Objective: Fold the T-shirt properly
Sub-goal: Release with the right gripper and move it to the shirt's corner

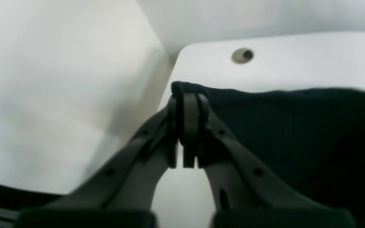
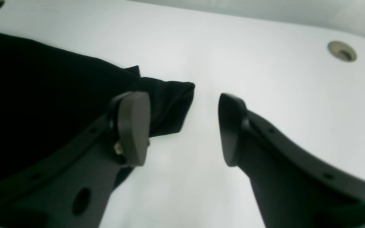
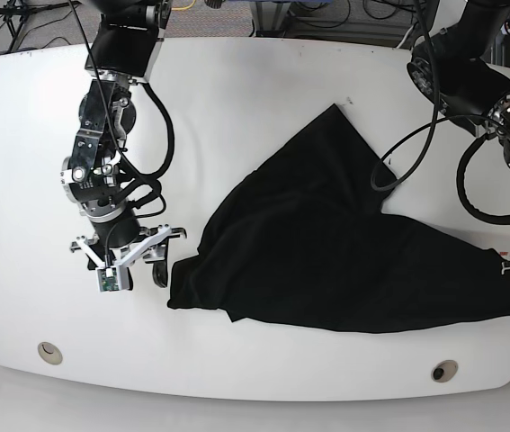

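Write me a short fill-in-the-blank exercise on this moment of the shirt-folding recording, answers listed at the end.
1. The left gripper is ____ on a corner of the T-shirt.
2. The right gripper has its jaws ____, holding nothing.
3. The colour of the T-shirt is ____.
4. The shirt lies on a ____ table.

Missing words: shut; open; black; white

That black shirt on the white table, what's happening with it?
A two-armed robot is folding the T-shirt, which lies crumpled and unfolded on the table. The left end effector is clamped on a corner of the fabric at the table's edge. The right end effector is open, its jaws empty beside the opposite corner.
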{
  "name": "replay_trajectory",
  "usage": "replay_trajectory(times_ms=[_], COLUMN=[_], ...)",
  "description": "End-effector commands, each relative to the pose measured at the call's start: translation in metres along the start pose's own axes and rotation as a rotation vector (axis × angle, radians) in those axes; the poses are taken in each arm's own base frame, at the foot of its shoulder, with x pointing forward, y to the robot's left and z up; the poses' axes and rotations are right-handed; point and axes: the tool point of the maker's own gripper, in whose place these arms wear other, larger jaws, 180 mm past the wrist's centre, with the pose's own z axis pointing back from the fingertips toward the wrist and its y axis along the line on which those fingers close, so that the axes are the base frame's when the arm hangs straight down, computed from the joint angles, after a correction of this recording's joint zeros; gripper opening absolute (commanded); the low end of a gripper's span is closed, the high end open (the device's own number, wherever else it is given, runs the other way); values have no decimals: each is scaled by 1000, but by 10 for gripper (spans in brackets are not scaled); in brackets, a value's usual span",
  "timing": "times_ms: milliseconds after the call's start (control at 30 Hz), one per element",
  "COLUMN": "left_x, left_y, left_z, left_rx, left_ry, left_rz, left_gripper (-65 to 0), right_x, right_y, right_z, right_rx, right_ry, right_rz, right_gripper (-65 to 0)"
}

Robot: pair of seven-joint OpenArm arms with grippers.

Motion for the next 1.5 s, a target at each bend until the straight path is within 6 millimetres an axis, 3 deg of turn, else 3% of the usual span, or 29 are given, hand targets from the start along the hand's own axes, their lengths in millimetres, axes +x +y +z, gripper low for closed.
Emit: replay_trajectory(times_ms=[0,367,733,1033,1467], left_x=[9,-13,-16,-15,-16], left_y=[8,13,11,10,10], left_z=[4,5,5,5,5], left_rx=[14,20,15,14,13], left_ry=[-43,7,15,14,16], left_rz=[-11,-17,-23,-24,-25], left_gripper=[-650,-650,-650,-650,-650], right_x=[5,-54,-92,-94,-126], right_y=[8,22,34,35,41], right_z=[-7,-45,-57,-61,-71], right_rx=[22,73,172,182,179], right_ry=[-26,152,229,204,258], right_rz=[-27,-133,-359,-414,-482], right_gripper=[-314,-312,-311,-311,-312])
